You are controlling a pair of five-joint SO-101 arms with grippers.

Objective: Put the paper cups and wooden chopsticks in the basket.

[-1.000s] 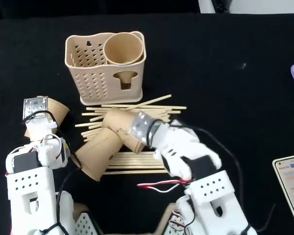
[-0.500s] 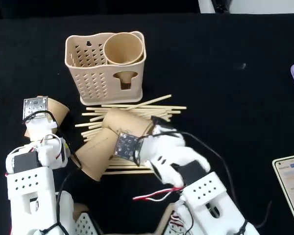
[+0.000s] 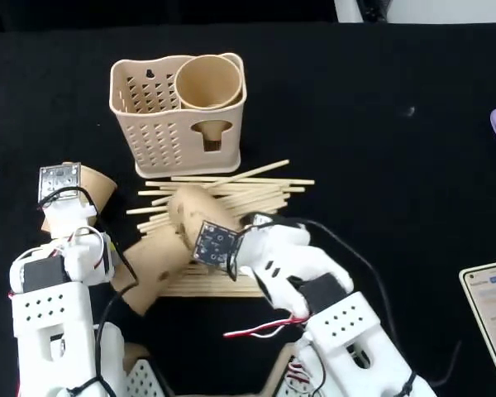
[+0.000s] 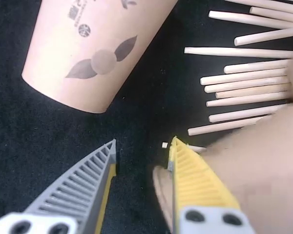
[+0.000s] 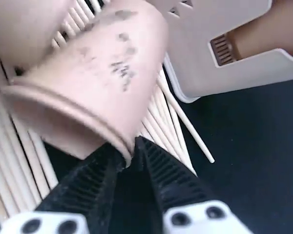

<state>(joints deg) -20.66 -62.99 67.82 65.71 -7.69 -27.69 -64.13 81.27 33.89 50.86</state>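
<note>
Tan paper: one paper cup (image 5: 88, 73) sits tipped on the wooden chopsticks (image 3: 231, 186), its rim pinched by the right gripper (image 5: 129, 146). A second cup (image 3: 208, 81) already stands in the basket (image 3: 149, 132). A third cup (image 3: 153, 265), a fourth cup (image 3: 99, 186) and all the chopsticks lie on the table (image 3: 380, 124), not yet stowed. The left gripper (image 4: 141, 146) is spread beside the third cup.

We find the basket (image 3: 178, 124) at the back of the table (image 3: 397, 165), one cup (image 3: 208, 81) standing in its right end. Before it lie the chopsticks (image 3: 260, 188), a second cup (image 3: 186, 211) tipped on them, a third cup (image 3: 153, 266) at their front-left end, and a fourth cup (image 3: 103, 186) farther left.
</note>
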